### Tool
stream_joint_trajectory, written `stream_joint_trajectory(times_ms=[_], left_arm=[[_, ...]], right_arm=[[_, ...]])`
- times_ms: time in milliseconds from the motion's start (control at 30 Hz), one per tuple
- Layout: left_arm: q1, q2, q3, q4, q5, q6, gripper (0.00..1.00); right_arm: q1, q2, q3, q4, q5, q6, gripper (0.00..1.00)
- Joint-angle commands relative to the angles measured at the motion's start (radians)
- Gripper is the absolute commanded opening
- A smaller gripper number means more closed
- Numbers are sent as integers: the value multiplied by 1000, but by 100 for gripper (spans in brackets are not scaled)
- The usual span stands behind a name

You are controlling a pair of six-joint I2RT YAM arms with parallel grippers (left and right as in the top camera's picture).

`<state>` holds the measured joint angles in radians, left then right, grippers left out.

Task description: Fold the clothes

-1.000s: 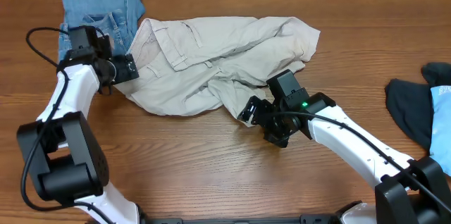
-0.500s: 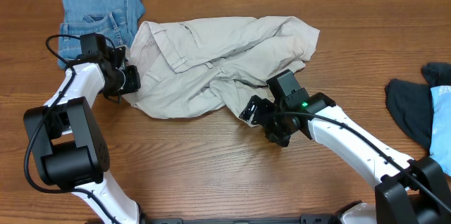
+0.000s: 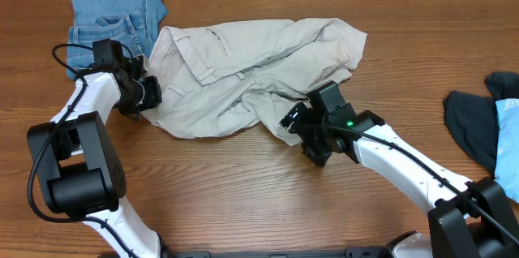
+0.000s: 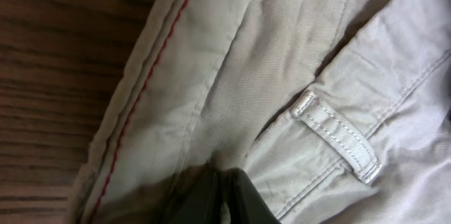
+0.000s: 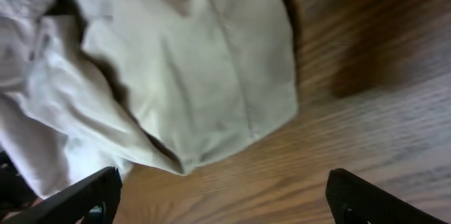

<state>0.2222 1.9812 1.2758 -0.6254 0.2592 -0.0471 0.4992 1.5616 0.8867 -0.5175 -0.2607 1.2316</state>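
Observation:
The cream-beige shorts (image 3: 251, 63) lie crumpled across the middle of the table. My left gripper (image 3: 147, 92) is at their left waistband edge. In the left wrist view its dark fingers (image 4: 239, 196) are pressed together with a fold of the shorts (image 4: 296, 62) pinched between them, next to a belt loop (image 4: 337, 137). My right gripper (image 3: 297, 122) is at the lower hem of the shorts. In the right wrist view it (image 5: 225, 203) is open wide over bare wood, and the hem corner of the shorts (image 5: 211, 83) lies just ahead of it, untouched.
Folded blue denim (image 3: 113, 15) lies at the back left, just behind the left arm. A dark garment (image 3: 474, 124) and a light-blue piece (image 3: 509, 116) sit at the right edge. Wood tabletop (image 3: 243, 185) extends in front of the shorts.
My left gripper moved right onto the waistband edge and shut on it. My right gripper edged slightly closer to the hem and stayed open.

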Motion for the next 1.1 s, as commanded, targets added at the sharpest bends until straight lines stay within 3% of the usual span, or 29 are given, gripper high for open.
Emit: stream_joint_trajectory(times_ms=[0,300,433,533,633,700,800,1067], left_arm=[[-8,13,2,-9,31,-21,9],[-8,13,2,-9,32,-40,10],[-8,13,2,-9,56,-39,10],[-8,13,2,-10,56,-40,9],[-8,13,2,-22,57,-47,4],[-8,13,2,-44,56,-53,4],[-8,12,2,-86,91,-73,4],[-8,-139,2,-207,118,-74,4]], right_arm=[[6,21,-4,20,30,11,97],[6,106,-4,100,34,11,96],[6,165,-4,147,21,11,89],[6,167,-4,146,25,10,74],[5,167,-4,146,25,3,46],[3,165,-3,124,26,3,41],[-33,115,-1,21,51,3,4],[-126,-320,69,-325,322,-99,4]])
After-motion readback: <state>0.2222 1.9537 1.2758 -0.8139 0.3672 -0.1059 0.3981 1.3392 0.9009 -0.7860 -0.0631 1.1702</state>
